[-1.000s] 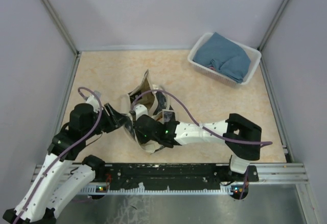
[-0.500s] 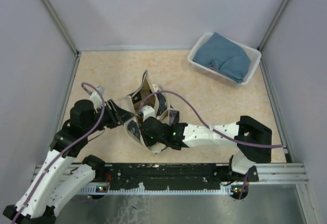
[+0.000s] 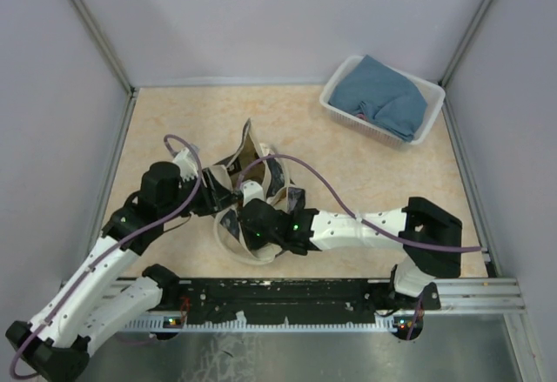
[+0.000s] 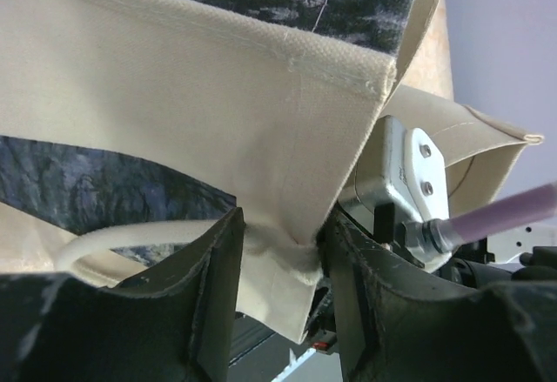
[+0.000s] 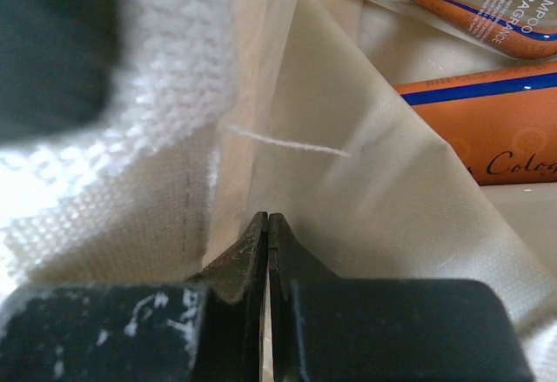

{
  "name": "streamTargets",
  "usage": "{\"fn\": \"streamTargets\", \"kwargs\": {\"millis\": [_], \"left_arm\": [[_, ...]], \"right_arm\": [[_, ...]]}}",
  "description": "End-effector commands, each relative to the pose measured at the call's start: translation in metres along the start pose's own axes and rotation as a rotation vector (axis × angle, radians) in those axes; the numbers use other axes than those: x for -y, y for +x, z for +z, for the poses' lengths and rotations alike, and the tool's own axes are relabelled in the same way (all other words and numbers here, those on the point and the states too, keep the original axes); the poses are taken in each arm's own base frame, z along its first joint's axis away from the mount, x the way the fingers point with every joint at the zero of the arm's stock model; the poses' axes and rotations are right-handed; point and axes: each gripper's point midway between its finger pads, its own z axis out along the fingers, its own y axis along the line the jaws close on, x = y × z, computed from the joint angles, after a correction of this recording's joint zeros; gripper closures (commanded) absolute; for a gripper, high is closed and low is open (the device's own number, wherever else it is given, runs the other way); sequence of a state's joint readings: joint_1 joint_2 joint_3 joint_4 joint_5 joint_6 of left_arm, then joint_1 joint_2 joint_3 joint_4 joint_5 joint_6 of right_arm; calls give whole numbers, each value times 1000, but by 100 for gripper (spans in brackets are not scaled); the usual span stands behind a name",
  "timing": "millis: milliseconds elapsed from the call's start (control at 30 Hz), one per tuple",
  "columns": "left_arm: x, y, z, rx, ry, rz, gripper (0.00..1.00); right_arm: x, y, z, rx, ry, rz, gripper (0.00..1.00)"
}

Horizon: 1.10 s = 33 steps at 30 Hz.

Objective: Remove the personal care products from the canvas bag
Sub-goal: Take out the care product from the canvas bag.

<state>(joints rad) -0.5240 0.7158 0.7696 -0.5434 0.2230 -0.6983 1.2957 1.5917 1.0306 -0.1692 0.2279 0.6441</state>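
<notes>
While inside canvas bag (image 5: pixel 365 208), orange bottle (image 5: pixel 487 130) ("Colog")

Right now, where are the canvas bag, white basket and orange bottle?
canvas bag (image 4: pixel 200 112), left wrist view, cream panel.
white basket (image 3: pixel 367 124), top view, near wall.
orange bottle (image 5: pixel 487 130), right wrist view, body.

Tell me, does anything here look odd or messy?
Only the bag: it sits crumpled and twisted on the table, not upright, because the left gripper is closing on its rim and the right gripper seems to pinch its cloth inside. An orange bottle lies within. Nothing looks spilled or torn.
</notes>
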Motion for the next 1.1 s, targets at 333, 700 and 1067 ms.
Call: {"fn": "streamTargets", "kwargs": {"millis": [333,700,1067], "left_arm": [[-28,4,6,18,-217,93,100],[-54,22,-17,24,-294,48,100],[-71,24,-47,77,-370,-6,100]], "right_arm": [[29,6,-30,-74,166,-90,74],[40,-46,-33,9,232,-146,64],[79,-29,-9,-105,353,-126,63]]}}
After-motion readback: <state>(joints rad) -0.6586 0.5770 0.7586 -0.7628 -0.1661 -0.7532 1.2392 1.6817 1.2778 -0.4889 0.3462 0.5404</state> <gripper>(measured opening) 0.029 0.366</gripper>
